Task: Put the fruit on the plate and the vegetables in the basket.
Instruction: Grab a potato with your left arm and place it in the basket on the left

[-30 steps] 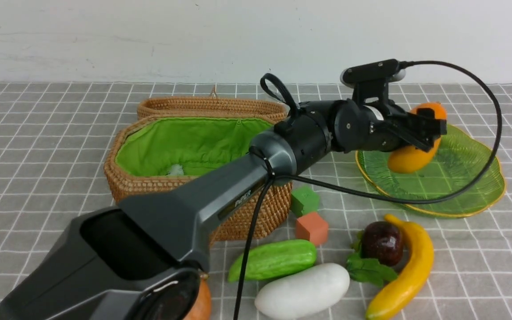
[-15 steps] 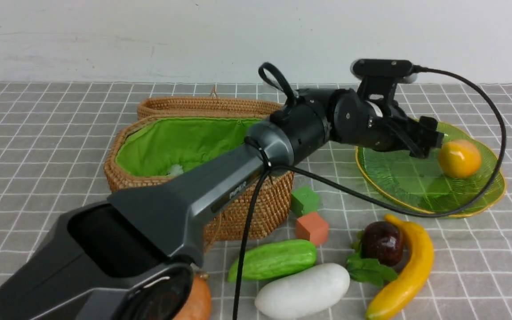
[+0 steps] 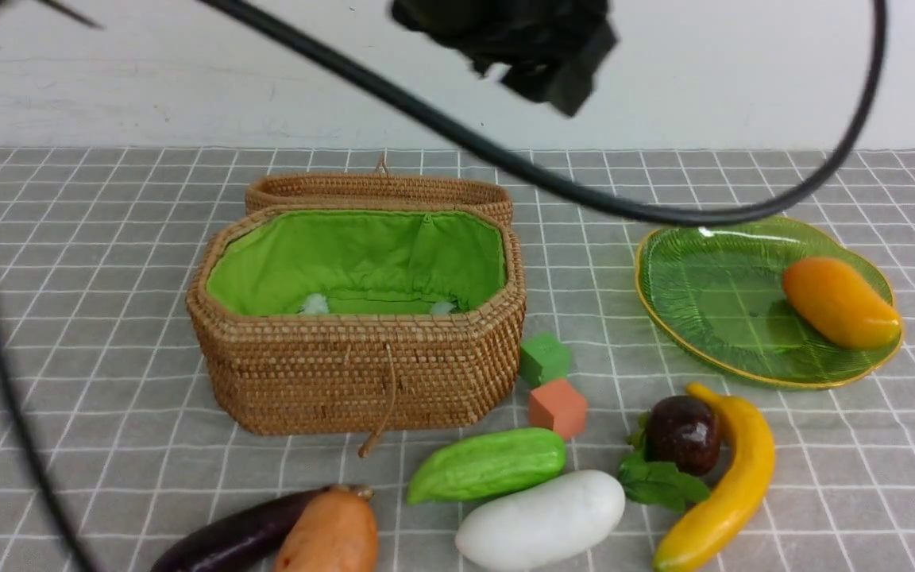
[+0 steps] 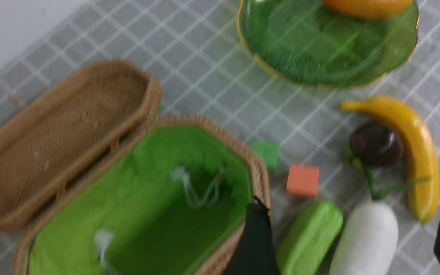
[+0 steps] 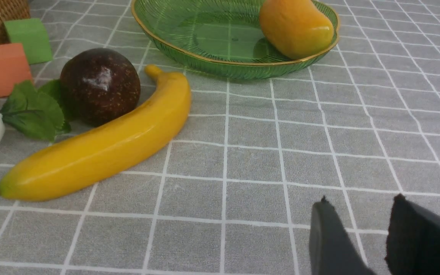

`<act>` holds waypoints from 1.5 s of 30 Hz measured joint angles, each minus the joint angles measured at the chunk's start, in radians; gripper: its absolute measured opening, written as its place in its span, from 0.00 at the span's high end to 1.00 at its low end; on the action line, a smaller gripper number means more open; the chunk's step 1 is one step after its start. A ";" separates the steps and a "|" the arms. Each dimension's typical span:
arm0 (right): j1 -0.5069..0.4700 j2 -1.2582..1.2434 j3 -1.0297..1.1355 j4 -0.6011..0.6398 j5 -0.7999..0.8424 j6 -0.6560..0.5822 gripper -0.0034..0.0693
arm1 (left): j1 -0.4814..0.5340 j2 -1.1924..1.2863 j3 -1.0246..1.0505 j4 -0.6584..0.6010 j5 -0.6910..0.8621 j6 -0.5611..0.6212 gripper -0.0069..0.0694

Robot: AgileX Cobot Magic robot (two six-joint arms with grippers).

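Left gripper (image 4: 353,214) spread wide, empty, high over the basket (image 3: 354,373) rim and green gourd (image 4: 309,236); mango (image 3: 840,302) on the plate (image 3: 712,310) lies beyond it. Right gripper (image 5: 361,202) parted, empty; banana (image 5: 101,145) ahead of it on the checked cloth (image 5: 319,133)

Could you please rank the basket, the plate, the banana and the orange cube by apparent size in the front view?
Largest to smallest: basket, plate, banana, orange cube. None look close enough to tie.
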 joint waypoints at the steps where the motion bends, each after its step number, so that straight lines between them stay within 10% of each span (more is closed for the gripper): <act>1: 0.000 0.000 0.000 0.000 0.000 0.000 0.62 | 0.001 -0.012 0.033 0.003 -0.001 0.000 0.16; 8: 0.000 0.000 0.000 0.000 0.000 0.000 0.62 | 0.011 -0.304 0.596 0.050 -0.001 -0.095 0.16; 15: 0.000 0.000 0.000 0.000 0.000 0.000 0.62 | 0.011 -0.296 0.941 -0.019 -0.195 -0.454 0.17; 28: 0.000 0.000 0.000 0.000 0.000 0.000 0.62 | 0.012 0.001 0.995 0.017 -0.406 -0.534 0.17; 45: 0.000 0.000 0.000 0.000 0.000 0.000 0.62 | 0.009 -0.228 0.894 0.052 -0.267 -0.438 0.22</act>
